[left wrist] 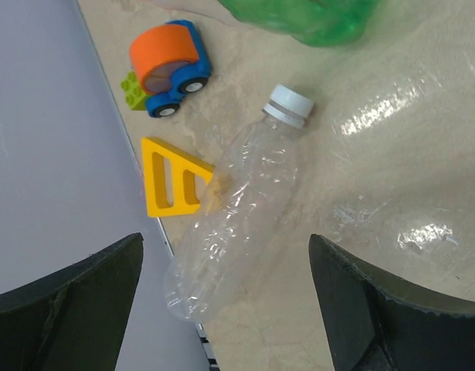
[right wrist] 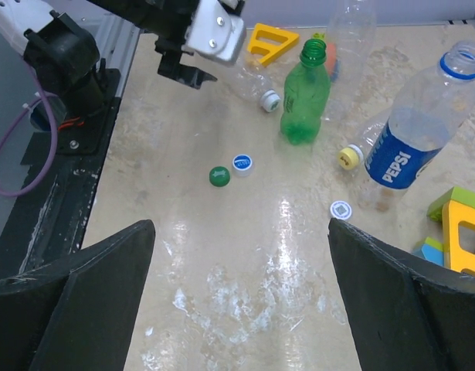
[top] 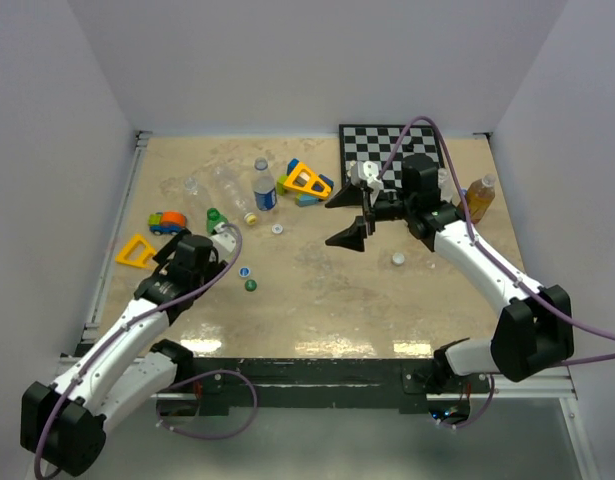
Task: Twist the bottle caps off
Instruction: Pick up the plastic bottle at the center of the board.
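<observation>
Right, one cap you can see is still screwed on. The white cap [left wrist: 290, 106] sits on the neck of the clear bottle [left wrist: 222, 232], which lies on its side under the gap of your left gripper [left wrist: 225, 246]. The cap end points away, past the fingertips. Those fingers are spread wide, one on either side of the bottle and not closed on it.

Ahead of your right gripper [right wrist: 241, 232], the green cap [right wrist: 219, 176] and blue cap [right wrist: 242, 163] lie loose and close together on the table [top: 317, 300]. A loose white cap [right wrist: 341, 209] lies just off the tip of the finger nearer the Pepsi bottle [right wrist: 419, 131]. The yellow cap [right wrist: 348, 158] lies beyond it and seems to be on a lying clear bottle's neck, though you cannot be sure. Your right fingers are also spread wide, holding nothing.

The green bottle [right wrist: 305, 93] and the Pepsi bottle stand upright with open necks. A toy car [left wrist: 166, 68] and a yellow triangle block [left wrist: 171, 178] lie beyond your left fingers.
</observation>
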`<action>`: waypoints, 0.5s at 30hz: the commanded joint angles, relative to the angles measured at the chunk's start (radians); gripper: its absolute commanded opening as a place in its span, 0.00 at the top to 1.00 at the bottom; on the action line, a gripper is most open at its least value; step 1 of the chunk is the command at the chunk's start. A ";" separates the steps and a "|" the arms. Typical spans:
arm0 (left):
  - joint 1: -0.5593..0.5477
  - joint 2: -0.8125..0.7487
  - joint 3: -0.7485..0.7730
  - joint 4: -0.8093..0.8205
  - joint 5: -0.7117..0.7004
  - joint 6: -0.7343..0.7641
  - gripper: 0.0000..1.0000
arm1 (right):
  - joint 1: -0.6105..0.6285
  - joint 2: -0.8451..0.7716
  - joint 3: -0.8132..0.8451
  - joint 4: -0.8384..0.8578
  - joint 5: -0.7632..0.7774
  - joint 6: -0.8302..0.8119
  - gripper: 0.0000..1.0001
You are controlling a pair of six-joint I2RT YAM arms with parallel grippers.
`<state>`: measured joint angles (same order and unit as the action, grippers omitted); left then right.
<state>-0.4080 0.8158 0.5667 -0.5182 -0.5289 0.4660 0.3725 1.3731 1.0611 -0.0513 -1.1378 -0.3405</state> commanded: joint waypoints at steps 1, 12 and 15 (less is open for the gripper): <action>0.041 0.068 -0.031 0.134 0.038 0.086 0.08 | -0.001 -0.025 0.004 0.034 -0.046 0.017 0.02; 0.204 0.065 -0.122 0.273 0.271 0.079 0.09 | -0.003 -0.046 -0.003 0.045 -0.056 0.031 0.02; 0.245 0.062 -0.156 0.352 0.228 0.073 0.10 | -0.001 -0.052 -0.006 0.069 -0.059 0.043 0.02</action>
<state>-0.2085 0.8948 0.4526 -0.2951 -0.3042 0.5430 0.3725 1.3624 1.0595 -0.0357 -1.1687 -0.3244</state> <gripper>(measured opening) 0.903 0.982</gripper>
